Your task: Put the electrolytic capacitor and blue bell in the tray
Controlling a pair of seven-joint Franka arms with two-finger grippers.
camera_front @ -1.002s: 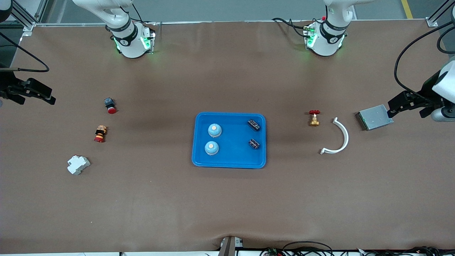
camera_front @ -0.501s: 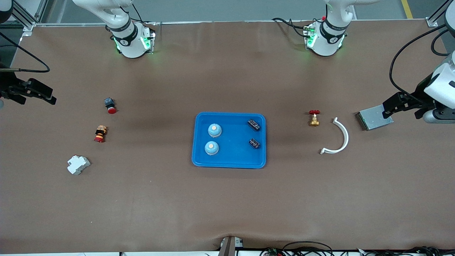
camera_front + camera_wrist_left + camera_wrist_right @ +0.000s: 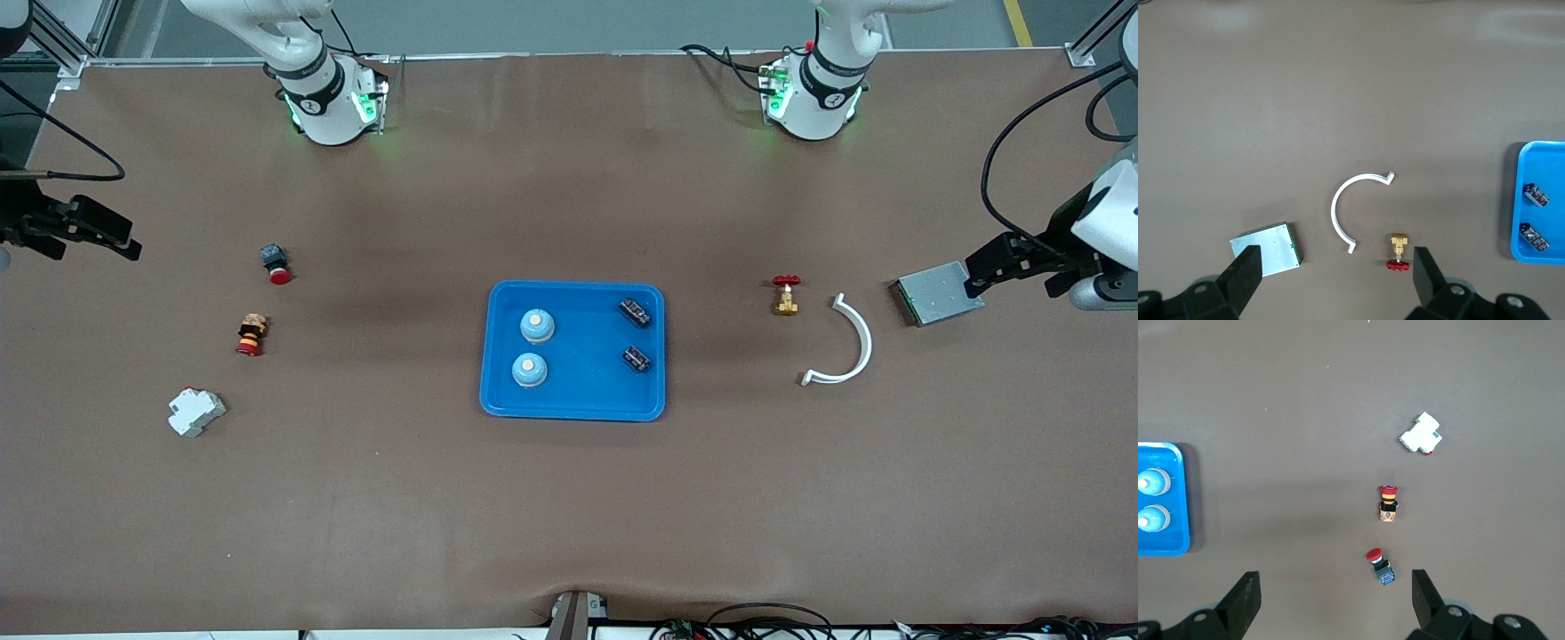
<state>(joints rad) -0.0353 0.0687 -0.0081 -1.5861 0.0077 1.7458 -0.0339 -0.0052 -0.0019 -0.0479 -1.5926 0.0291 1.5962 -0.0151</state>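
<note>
A shallow bright-blue plastic tray (image 3: 573,409) with rounded corners and a raised rim sits at the middle of the matte brown table (image 3: 569,516), and it holds all four task pieces. Two pale-blue domed bells, each capped with a small round cream button, rest in the half toward the right arm's end: the farther bell (image 3: 537,325) and the nearer bell (image 3: 529,370), close together but apart. Two small dark cylindrical electrolytic capacitors lie on their sides in the half toward the left arm's end: the farther capacitor (image 3: 635,311) and the nearer capacitor (image 3: 636,359). Toward the left arm's end lie a little brass valve (image 3: 786,295) with a red handwheel, a thin white plastic arc (image 3: 845,347) curved like a half ring, and a flat grey metal plate (image 3: 938,293). Toward the right arm's end lie a dark push-button (image 3: 276,263) with a red cap, a striped red-and-yellow button switch (image 3: 251,334) and a blocky white plastic breaker (image 3: 196,412). The left gripper (image 3: 1335,283) hangs over the table near the grey plate, jaws spread wide and empty (its black fingers frame the valve and arc from above). The right gripper (image 3: 1333,599) waits over the table's edge at the right arm's end, jaws likewise spread and holding nothing.
</note>
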